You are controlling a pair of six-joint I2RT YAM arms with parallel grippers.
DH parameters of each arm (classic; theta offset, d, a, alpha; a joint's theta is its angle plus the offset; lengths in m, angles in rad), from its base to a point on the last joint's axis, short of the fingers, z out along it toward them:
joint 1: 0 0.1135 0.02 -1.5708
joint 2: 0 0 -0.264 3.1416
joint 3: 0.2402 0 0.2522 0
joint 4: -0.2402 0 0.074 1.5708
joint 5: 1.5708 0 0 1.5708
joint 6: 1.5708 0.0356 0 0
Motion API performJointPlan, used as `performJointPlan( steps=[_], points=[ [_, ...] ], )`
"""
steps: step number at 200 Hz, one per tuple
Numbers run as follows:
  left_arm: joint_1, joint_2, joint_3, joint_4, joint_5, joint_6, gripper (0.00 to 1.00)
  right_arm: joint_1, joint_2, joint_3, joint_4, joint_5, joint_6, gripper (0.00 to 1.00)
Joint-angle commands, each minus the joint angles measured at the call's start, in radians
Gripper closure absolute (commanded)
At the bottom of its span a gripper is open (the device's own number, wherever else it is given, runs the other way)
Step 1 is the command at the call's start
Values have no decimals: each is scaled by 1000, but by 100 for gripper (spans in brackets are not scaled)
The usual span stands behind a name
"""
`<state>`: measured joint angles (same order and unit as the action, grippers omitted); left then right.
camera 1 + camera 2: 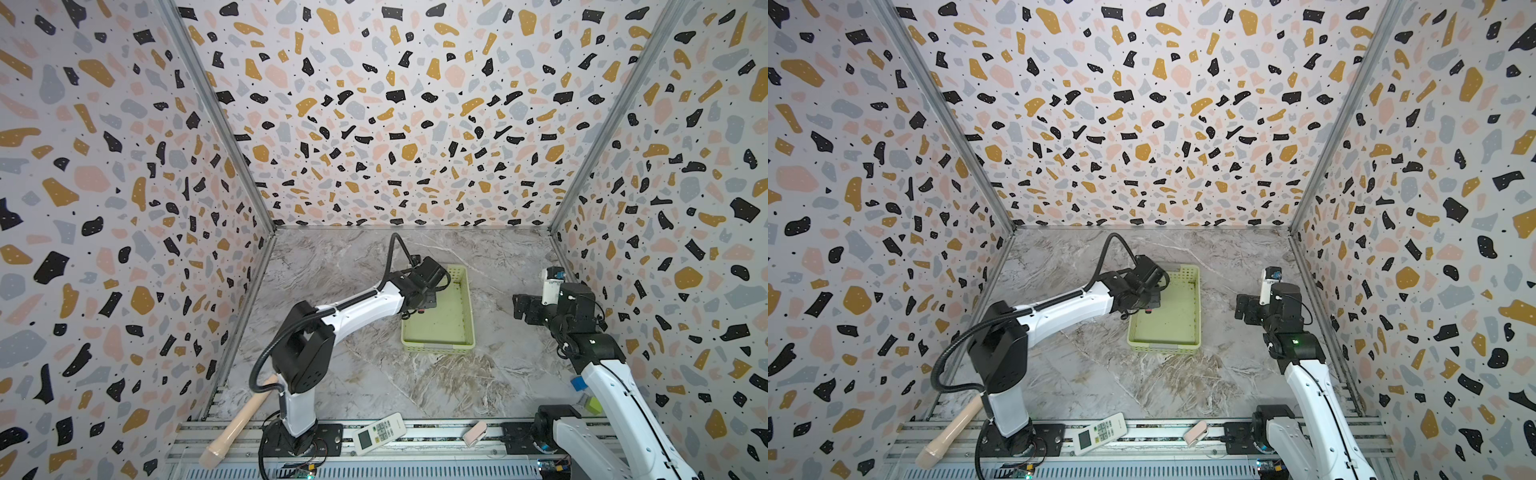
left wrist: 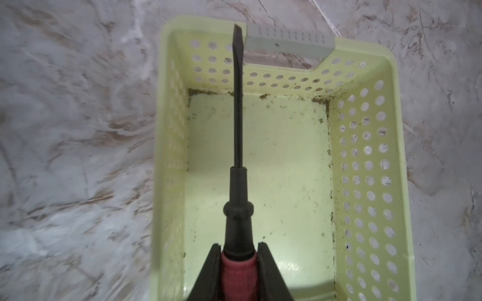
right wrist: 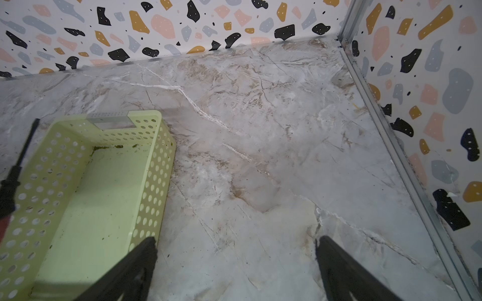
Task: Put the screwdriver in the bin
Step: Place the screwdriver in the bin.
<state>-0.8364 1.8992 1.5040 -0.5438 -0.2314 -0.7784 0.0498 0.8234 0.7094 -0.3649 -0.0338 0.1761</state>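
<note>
Left gripper [image 2: 239, 247] clamps the screwdriver [image 2: 238, 182] by its red handle above the bin [image 2: 399, 156], apt for a seemingly light, stiff tool.

One screwdriver [image 2: 238, 125]; one bin [image 2: 375, 153]

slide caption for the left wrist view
Left gripper holds the red-handled screwdriver lengthwise over the perforated pale green bin on the marble tabletop.

The screwdriver [image 2: 238, 187] has a red handle, black collar and dark shaft; the bin [image 2: 365, 161] is pale yellow-green, dotted with holes. The table [image 1: 374, 382] is grey marble veined brown and white, and the walls [image 1: 395, 104] carry a terrazzo print of black, ochre, pink and blue-grey chips on white.
</note>
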Motion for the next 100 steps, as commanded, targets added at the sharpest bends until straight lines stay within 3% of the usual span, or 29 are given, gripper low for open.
performJointPlan(
  steps=[1, 100],
  points=[
    [-16, 74, 74, 32, 35, 10, 91, -4, -16, 5, 12, 1, -4, 3],
    [-38, 236, 97, 136, 72, -2, 83, -5, -18, 1, 12, -2, -8, 3]
  ],
)
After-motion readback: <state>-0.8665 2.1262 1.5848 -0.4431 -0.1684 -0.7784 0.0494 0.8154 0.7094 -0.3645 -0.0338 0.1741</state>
